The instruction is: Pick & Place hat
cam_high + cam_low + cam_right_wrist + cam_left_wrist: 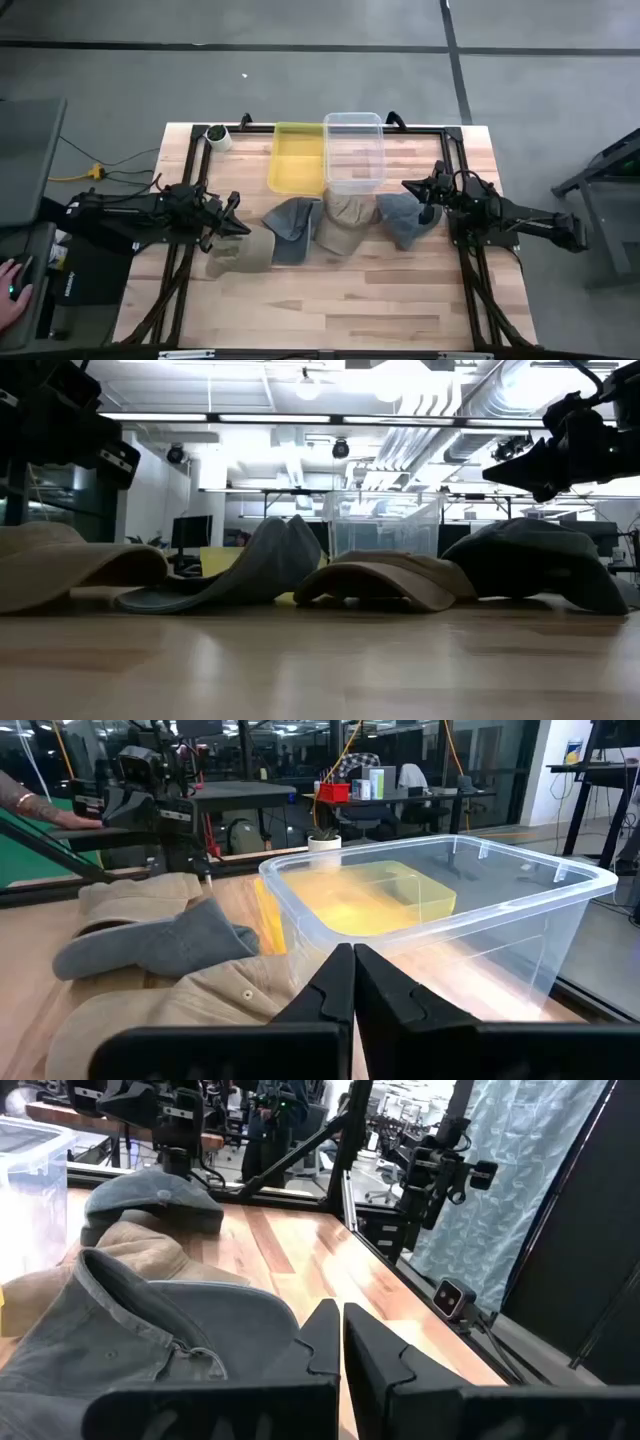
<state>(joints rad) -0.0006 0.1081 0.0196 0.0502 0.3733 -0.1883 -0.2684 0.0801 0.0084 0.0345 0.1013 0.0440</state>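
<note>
Four hats lie in a row across the middle of the table, brims and crowns resting on the wood: a tan hat at the left, a grey-blue hat, a khaki hat and a dark grey hat at the right. My left gripper hangs shut above the tan hat's far edge, holding nothing. My right gripper hangs shut above the dark grey hat's far right side, also holding nothing. The low view shows both arms raised above the hats.
A yellow bin and a clear plastic bin stand side by side at the table's far edge behind the hats. A small white pot sits at the far left corner. Black frame rails run along both sides. A person's hand shows at the far left.
</note>
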